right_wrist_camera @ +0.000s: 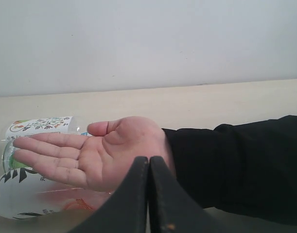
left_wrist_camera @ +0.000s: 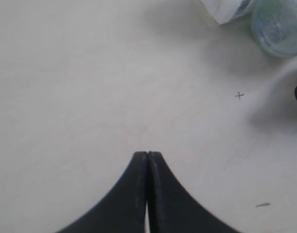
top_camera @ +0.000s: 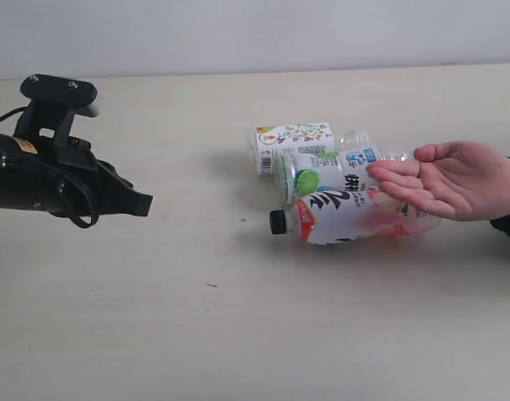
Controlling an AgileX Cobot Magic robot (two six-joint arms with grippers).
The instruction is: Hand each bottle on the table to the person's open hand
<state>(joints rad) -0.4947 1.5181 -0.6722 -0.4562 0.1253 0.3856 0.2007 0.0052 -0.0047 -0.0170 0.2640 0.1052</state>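
Between the middle and the right edge of the tabletop (top_camera: 238, 334) the bottles lie on their sides in a tight cluster. We count three for certain: the bottle with colourful print (top_camera: 295, 136) farthest back, the green-lime bottle (top_camera: 309, 177) in the middle, and the red-white bottle (top_camera: 342, 215) in front. A blue-white label (top_camera: 367, 156) may belong to a fourth, but the overlap hides that. One open hand (top_camera: 455, 180) reaches in from the right edge, palm up, over the cluster's end. We judge that no bottle has been handed over yet. The left claw (top_camera: 142, 203) hangs near the left edge and the right claw (right_wrist_camera: 148, 159) faces the palm; both are pressed together and empty. Next, we think, one claw must spread, close around a bottle's body and carry it to the palm.
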